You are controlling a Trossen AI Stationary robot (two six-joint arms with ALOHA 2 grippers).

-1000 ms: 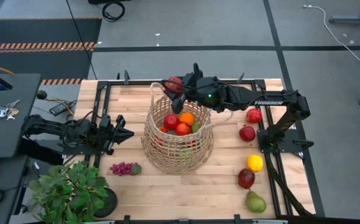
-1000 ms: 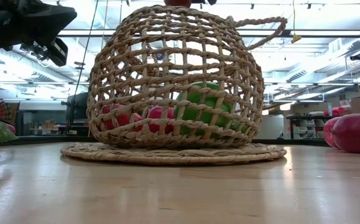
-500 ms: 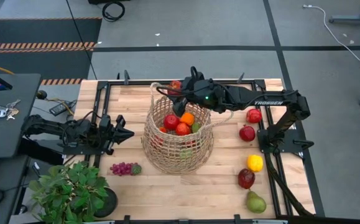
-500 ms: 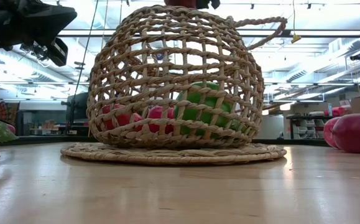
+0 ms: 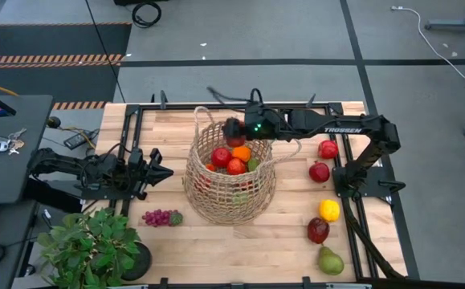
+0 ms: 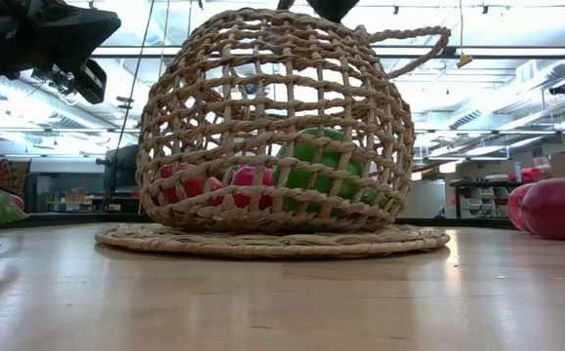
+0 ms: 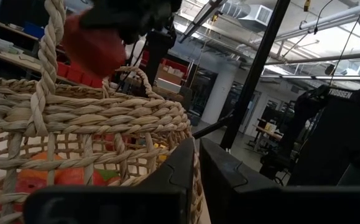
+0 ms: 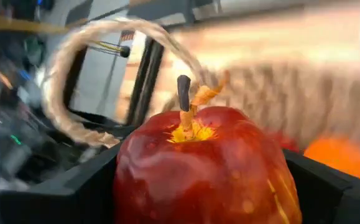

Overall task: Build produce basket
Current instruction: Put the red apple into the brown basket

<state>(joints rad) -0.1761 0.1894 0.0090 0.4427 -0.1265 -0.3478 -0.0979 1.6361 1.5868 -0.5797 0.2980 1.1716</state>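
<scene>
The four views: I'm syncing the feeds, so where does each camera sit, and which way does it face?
High: overhead, straight down on basket, both arms.
Low: tabletop height, level at basket; the right arm's tip above.
Left wrist: on the waiting left gripper, shut, facing the basket rim.
Right wrist: on the right gripper, holding a red apple.
Shared: both wrist views show the apple.

white TROSSEN lettering on the right arm (image 5: 340, 128) at about 3 o'clock on the table in the high view, same brand again, partly cut off, on a dark arm (image 7: 338, 134) at 3 o'clock in the left wrist view
</scene>
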